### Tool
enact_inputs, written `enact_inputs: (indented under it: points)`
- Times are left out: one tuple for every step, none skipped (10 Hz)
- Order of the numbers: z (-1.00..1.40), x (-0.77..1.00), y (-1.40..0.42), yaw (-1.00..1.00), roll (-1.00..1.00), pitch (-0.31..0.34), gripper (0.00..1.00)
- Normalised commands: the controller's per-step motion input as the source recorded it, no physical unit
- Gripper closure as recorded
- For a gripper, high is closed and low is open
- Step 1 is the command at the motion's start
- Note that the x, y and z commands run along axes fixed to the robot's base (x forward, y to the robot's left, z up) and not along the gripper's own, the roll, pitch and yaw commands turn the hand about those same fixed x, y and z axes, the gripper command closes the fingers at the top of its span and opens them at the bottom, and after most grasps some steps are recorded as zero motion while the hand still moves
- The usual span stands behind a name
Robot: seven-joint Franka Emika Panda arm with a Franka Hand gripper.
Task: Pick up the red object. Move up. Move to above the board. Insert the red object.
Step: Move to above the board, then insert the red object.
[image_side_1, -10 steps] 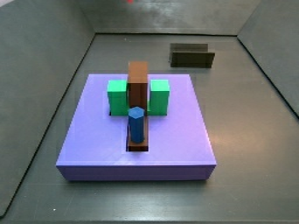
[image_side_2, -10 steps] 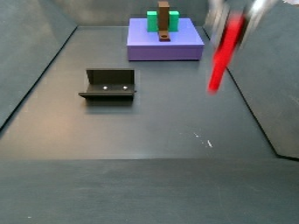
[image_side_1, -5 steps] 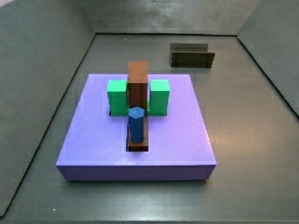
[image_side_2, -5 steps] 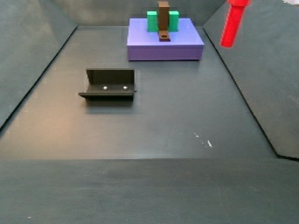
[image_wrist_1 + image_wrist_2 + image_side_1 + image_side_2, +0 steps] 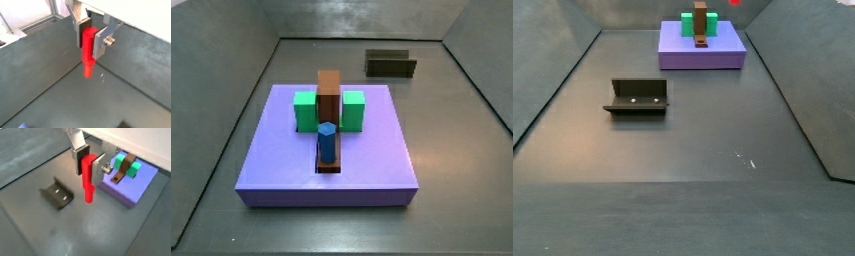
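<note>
In both wrist views my gripper (image 5: 91,36) (image 5: 90,164) is shut on the upper end of the red object (image 5: 87,57) (image 5: 87,180), a straight bright red bar hanging upright below the fingers, well above the floor. The board (image 5: 139,187) (image 5: 365,150) (image 5: 720,55) is a lavender-blue slab. A brown block (image 5: 329,88) lies in its central slot, between green blocks (image 5: 307,110), with a blue upright peg (image 5: 327,142) in front. In a wrist view the board lies beside and below the gripper. Only the red object's tip (image 5: 735,2) shows at a side view's upper edge.
The fixture (image 5: 637,96) (image 5: 390,64) (image 5: 57,196) stands on the dark floor apart from the board. Grey walls enclose the floor on all sides.
The red object has risen and moved toward the board's side, from the upper part of the side view to almost out of its upper edge. Board and blocks have not moved.
</note>
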Motion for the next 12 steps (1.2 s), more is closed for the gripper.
enact_inputs:
  points:
    - [0.13,0.16,-1.40,0.02,-0.01,0.021,1.00]
    - [0.14,0.16,-1.40,0.01,0.01,0.029,1.00]
    - [0.14,0.17,-1.40,0.01,0.00,0.054,1.00]
    - [0.15,0.17,-1.40,0.01,-0.01,0.066,1.00]
    - [0.15,0.20,-1.40,0.01,0.00,0.102,1.00]
    - [0.15,0.22,-1.40,0.01,0.00,0.128,1.00]
    - [0.16,0.27,-1.40,0.00,0.02,0.158,1.00]
    - [0.17,0.31,-1.40,0.01,0.02,0.162,1.00]
    - [0.07,0.17,-0.54,0.01,0.04,0.169,1.00]
    - [0.04,0.11,-0.21,0.01,0.05,0.151,1.00]
    - [-0.01,0.00,-0.11,0.00,0.03,0.000,1.00]
    - [-0.29,-0.05,0.14,0.02,0.00,-0.026,1.00]
